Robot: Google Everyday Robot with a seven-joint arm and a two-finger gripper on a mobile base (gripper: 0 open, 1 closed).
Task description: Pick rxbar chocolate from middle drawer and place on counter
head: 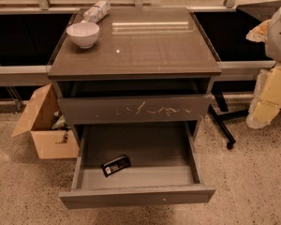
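Presently, my gripper (271,95) hangs at the far right of the camera view, well apart from the cabinet. I take it to be the pale cream-and-white shape there, though the view of it is poor. Its jaws stand wide apart; nothing is seen held.

Task object: the small flat black-wrapped rxbar chocolate (115,165) with white print lies well to the left of and below my gripper. It rests flat on the floor of the wide grey middle drawer (136,196), toward the drawer's front-left. The drawer stands pulled out, so its floor is open from above and the bar can be reached past the closed grey drawer front with whitish scratches (136,109) above it.

Orientation: the bar's long axis runs nearly along the drawer front, skewed so that the end nearer my gripper points slightly toward the back. A grasp across the short width would, I judge, suit it.

Destination: the glossy grey-brown rectangular counter (145,46) lies to the left of my gripper and below it. A round white bowl (83,33) and a pale white-blue tubular packet (96,11) sit at its far-left corner. A brown cardboard box (40,125) stands on the floor beyond the cabinet.
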